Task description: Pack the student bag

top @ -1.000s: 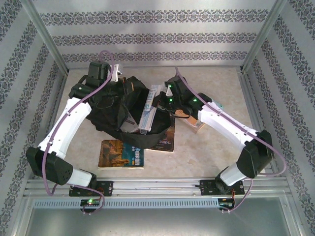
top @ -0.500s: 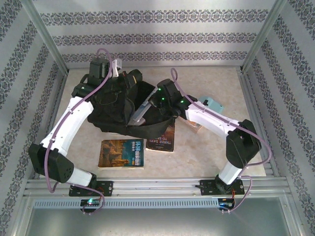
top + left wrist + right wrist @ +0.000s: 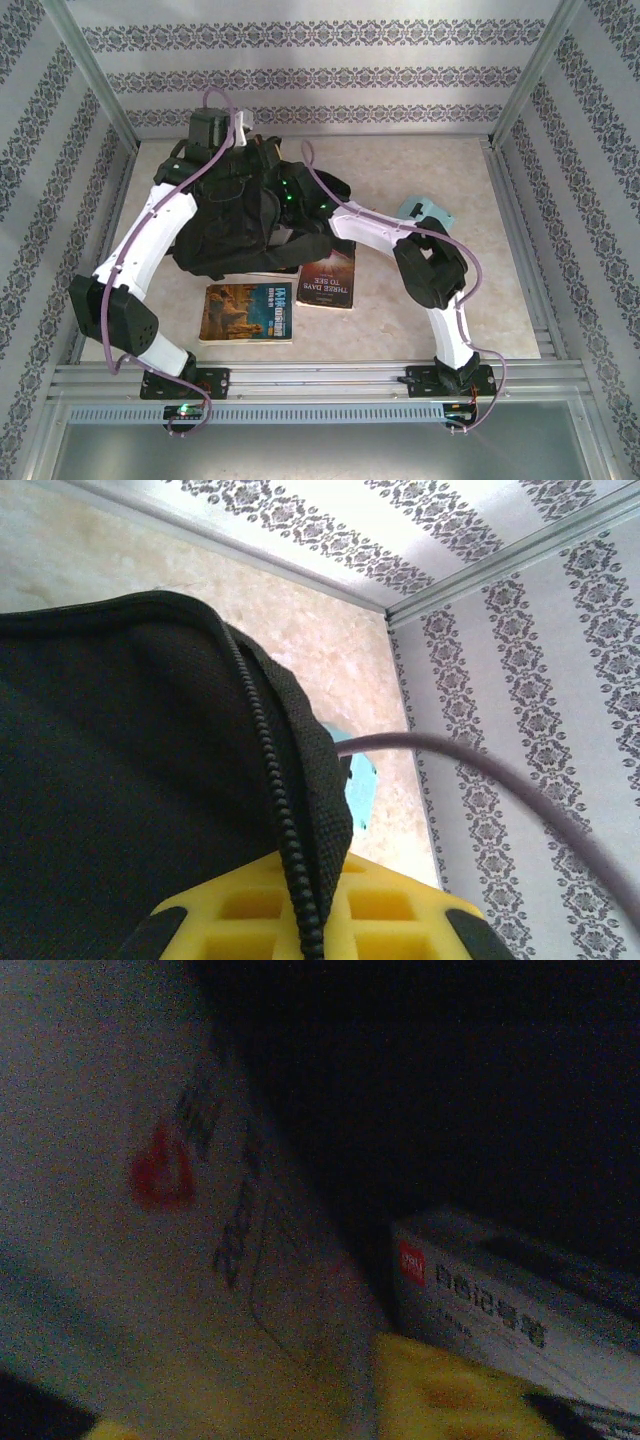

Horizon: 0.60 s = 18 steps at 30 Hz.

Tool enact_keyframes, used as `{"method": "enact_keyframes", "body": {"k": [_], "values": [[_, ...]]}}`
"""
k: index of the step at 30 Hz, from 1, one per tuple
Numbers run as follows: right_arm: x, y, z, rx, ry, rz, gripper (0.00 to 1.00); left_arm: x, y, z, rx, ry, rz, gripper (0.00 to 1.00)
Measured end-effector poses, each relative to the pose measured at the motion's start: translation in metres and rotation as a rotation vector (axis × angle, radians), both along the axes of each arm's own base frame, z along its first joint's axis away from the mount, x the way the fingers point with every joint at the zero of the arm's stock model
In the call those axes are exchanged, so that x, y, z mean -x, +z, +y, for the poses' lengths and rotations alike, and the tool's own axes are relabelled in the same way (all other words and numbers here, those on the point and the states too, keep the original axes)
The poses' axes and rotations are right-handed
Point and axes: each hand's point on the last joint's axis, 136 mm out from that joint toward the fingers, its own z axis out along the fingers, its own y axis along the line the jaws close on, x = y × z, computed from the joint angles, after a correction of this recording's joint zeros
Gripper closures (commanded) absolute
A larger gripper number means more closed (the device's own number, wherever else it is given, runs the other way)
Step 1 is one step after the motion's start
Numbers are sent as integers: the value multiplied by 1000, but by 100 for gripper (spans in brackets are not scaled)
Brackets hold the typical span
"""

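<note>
**Reaching into the student bag while the other hand pins its rim**

Student bag (image 3: 235, 225) sits on the counter (image 3: 400, 320), left of centre and toward the far wall, a black slumped heap with its mouth turned to the right. Left arm runs up the bag's left side and comes over its far end. In the left wrist view the left hand (image 3: 315, 925) is pressed together on the bag's rim: yellow pads (image 3: 390, 920) on either side, with the black zip (image 3: 270, 780) and mesh fabric pinched between them. A purple cable (image 3: 480, 760) crosses that view in front of the patterned wall.

Right arm bends in from the right and its end goes into the bag's mouth. The right wrist view is very dark. The right hand (image 3: 270, 1410) is inside the bag; a yellow pad (image 3: 440, 1400) shows at the bottom edge. A white pack (image 3: 150, 1210) with a red mark and dark print lies just beside it, and a white box (image 3: 500, 1300) with a red logo and printed characters sits to the right. Cannot tell whether this hand is spread or gripping the pack.

Two books lie near the bag's near edge: a yellowish one (image 3: 248, 312) flat and fully exposed, and a dark red one (image 3: 328, 280) just right of it, its far edge covered by the bag. A teal thing (image 3: 425, 212) lies on the counter beside the right arm, partly hidden
</note>
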Motion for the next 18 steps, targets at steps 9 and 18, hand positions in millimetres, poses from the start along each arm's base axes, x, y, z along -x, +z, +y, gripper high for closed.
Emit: {"method": "enact_keyframes", "body": {"k": [9,18], "values": [[15,14,-12,77,145,-128,31,-5,1,27,-69,36,-34,100],[46,85,-62,219,280,-392,37,-11,-13,79,-153,173,-39,100]]}}
